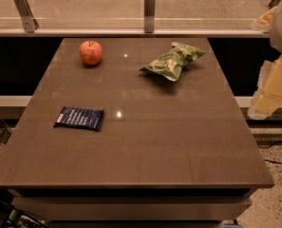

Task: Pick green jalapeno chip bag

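The green jalapeno chip bag (pixel 173 61) is a wrinkled light-green foil bag with white lettering. It lies on its side on the far right part of the brown table (pixel 145 146). My gripper (pixel 272 88) shows as a pale yellow part at the right edge of the camera view. It hangs beyond the table's right edge, to the right of the bag and a little nearer the camera. It touches nothing and holds nothing that I can see.
A red apple (pixel 90 52) stands at the far left of the table. A flat dark-blue packet (pixel 79 118) lies at the left middle. A glass railing with metal posts (pixel 149 9) runs behind the table.
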Tool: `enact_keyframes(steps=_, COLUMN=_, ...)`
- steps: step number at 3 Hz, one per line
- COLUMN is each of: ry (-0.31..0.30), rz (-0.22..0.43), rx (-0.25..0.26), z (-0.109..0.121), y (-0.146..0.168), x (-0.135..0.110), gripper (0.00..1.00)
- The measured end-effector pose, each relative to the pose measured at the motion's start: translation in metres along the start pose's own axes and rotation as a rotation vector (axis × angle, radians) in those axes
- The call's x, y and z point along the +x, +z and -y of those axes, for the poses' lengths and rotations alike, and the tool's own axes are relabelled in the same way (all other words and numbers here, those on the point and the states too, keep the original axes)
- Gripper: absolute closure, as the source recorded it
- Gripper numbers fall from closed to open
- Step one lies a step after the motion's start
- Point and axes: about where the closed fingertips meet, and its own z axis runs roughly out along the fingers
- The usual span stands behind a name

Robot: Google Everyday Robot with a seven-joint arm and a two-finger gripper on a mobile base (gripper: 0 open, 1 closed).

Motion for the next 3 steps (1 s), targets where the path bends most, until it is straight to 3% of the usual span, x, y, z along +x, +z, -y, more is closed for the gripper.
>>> enact_keyframes(steps=2, ry=-0.042, rz=-0.032, rx=0.072, z=0.019, y=0.014, x=-0.007, gripper=0.00)
enact_keyframes(steps=3, ry=-0.087, rz=-0.027, rx=0.131, z=0.034, y=0.020, x=-0.013, gripper=0.00)
